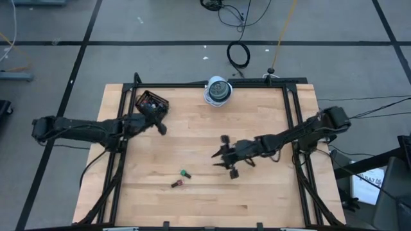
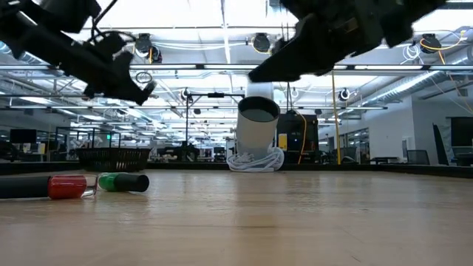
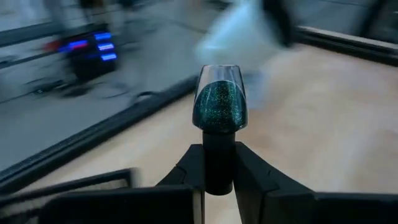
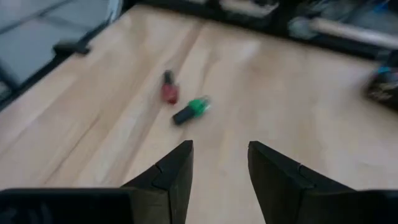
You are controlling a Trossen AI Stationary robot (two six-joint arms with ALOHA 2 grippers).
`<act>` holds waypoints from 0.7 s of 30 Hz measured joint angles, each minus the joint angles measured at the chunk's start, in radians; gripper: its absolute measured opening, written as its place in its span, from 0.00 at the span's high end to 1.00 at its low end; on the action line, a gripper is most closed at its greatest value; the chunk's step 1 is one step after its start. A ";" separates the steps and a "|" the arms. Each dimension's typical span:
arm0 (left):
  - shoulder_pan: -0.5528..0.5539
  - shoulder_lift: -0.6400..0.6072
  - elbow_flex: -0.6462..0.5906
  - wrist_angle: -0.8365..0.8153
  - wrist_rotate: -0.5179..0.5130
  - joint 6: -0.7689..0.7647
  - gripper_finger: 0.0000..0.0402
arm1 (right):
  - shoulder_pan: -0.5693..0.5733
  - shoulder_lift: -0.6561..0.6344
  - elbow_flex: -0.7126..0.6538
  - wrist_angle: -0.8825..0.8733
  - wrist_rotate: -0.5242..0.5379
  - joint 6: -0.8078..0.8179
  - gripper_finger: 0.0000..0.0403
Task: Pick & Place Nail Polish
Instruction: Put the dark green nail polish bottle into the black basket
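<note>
A nail polish bottle (image 3: 221,102) with a dark teal glitter body and a black cap is in my left gripper (image 3: 219,155), which is shut on it. That gripper (image 1: 162,129) hangs above the table's left part, just in front of the black tray (image 1: 152,102). Two more bottles lie on their sides near the table's front: a green one (image 1: 185,174) and a red one (image 1: 178,184), both with dark caps. My right gripper (image 1: 223,160) hovers open at the table's middle, to the right of them, with nothing between its fingers (image 4: 177,168). My left gripper pinches the bottle's black cap (image 3: 219,168) between its two fingers. The bottle lies in line with the fingers, and its glitter body sticks out past their tips. The fingers come from the table's left, close to level. The bottle is lifted clear of the table.
A white cylinder (image 1: 218,90) on a white coiled base stands at the middle of the far edge. The black tray holds small items. A black frame (image 1: 292,122) runs along the table's sides. Bare wood lies between the two grippers and along the front.
</note>
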 joint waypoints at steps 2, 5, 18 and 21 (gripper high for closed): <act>0.063 0.000 0.000 -0.018 -0.047 -0.033 0.91 | 0.000 -0.060 -0.070 0.072 0.052 0.005 0.64; 0.161 0.000 0.000 -0.069 -0.082 -0.079 0.91 | 0.000 -0.149 -0.172 0.148 0.123 0.008 0.64; 0.446 0.000 0.000 -0.322 0.095 -0.181 0.91 | 0.000 -0.318 -0.362 0.351 0.155 0.041 0.64; 0.483 0.000 0.000 -0.323 0.149 -0.180 0.91 | 0.000 -0.318 -0.362 0.352 0.156 0.041 0.64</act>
